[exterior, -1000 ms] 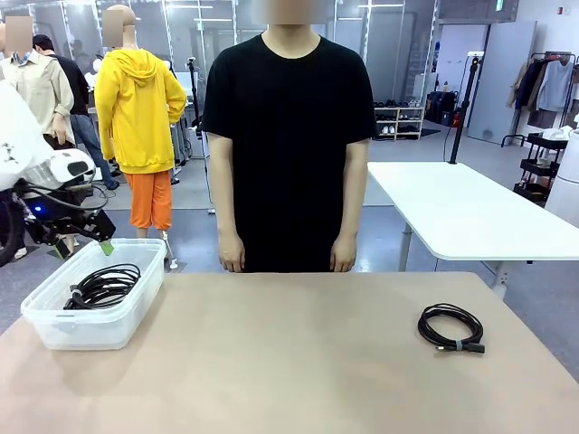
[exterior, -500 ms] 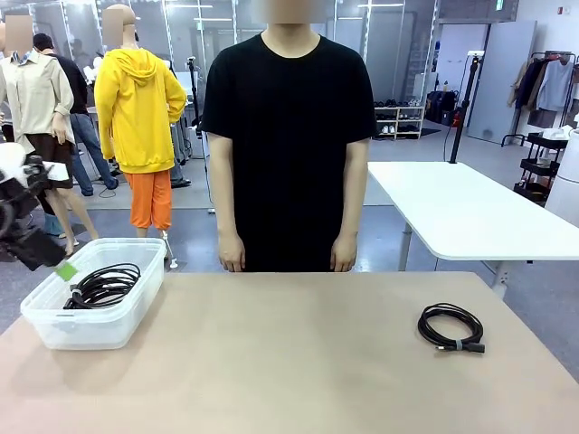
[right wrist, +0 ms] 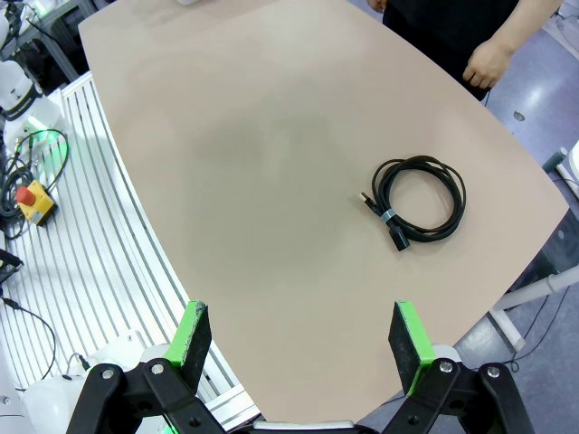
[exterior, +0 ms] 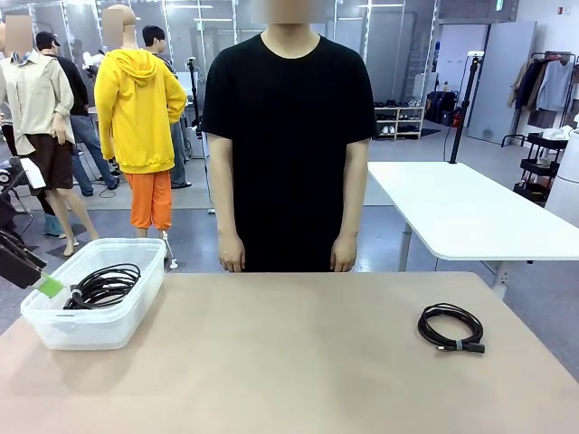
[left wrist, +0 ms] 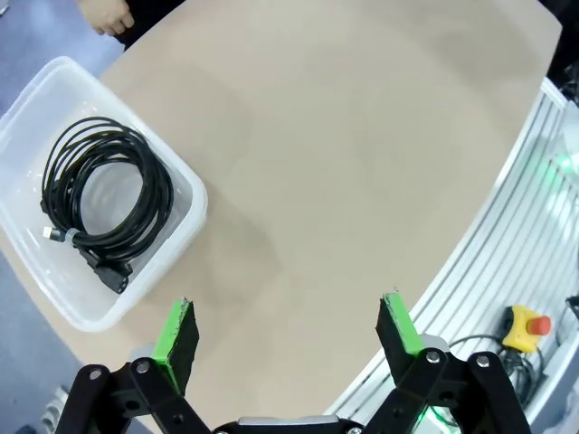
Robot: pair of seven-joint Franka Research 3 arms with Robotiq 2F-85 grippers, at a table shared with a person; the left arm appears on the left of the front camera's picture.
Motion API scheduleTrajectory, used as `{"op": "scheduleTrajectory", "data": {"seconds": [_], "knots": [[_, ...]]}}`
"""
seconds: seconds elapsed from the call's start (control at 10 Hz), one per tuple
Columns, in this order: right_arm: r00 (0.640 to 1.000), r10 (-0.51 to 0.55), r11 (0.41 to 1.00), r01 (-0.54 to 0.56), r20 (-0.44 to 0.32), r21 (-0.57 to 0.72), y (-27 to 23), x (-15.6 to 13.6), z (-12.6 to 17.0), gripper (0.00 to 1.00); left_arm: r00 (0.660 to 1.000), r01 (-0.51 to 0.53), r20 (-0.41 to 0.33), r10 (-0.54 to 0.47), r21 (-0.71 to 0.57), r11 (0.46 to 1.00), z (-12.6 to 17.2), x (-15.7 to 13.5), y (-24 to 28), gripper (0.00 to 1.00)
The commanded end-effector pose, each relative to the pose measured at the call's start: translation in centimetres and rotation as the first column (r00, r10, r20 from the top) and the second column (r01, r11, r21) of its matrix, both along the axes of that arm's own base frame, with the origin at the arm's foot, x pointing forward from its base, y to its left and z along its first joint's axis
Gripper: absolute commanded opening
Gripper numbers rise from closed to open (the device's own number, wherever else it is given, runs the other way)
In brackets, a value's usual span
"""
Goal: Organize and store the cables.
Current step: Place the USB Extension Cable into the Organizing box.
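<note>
Table (exterior: 298, 362) surface carries a clear plastic bin (exterior: 95, 325) at its left end (robot's left). One coiled cable (exterior: 105, 286) lies inside the bin; a second coiled cable (exterior: 450, 327) lies bare on the table near its right end. Left gripper (left wrist: 288, 333) and right gripper (right wrist: 300, 339) hover above the table, jaws wide, holding nothing.
</note>
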State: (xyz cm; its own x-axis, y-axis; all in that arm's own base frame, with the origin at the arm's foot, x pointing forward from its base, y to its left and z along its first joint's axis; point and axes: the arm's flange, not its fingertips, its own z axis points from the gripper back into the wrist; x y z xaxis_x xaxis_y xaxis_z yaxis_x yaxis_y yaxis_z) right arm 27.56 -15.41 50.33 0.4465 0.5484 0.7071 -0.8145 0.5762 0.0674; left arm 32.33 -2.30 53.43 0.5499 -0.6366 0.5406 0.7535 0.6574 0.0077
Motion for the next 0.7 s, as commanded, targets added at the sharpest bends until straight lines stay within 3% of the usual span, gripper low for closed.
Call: {"op": "scheduleTrajectory", "data": {"seconds": [0.0, 0.4, 0.5, 0.6], "knots": [[1.0, 0.016, 1.0, -0.016, 0.013, 0.007, -0.2, 0.0, 0.1, 1.0, 1.0, -0.025, -0.006, 0.025, 0.002, 1.0, 0.1, -0.1, 0.0, 1.0], [1.0, 0.0, 1.0, 0.0, 0.0, 0.0, 0.0, 0.0, 0.0, 1.0, 1.0, -0.025, -0.006, 0.025, 0.002, 1.0, 0.1, -0.1, 0.0, 1.0], [0.998, 0.059, 0.987, -0.055, 0.023, -0.154, 0.1, -0.2, 1.7, 1.0, 1.0, -0.025, -0.006, 0.025, 0.002, 1.0, 0.1, -0.1, 0.0, 1.0], [0.989, 0.149, 0.965, -0.146, -0.003, -0.217, 1.5, 1.3, 2.6, 1.0, 1.0, -0.025, -0.006, 0.025, 0.002, 1.0, 0.1, -0.1, 0.0, 1.0]]}}
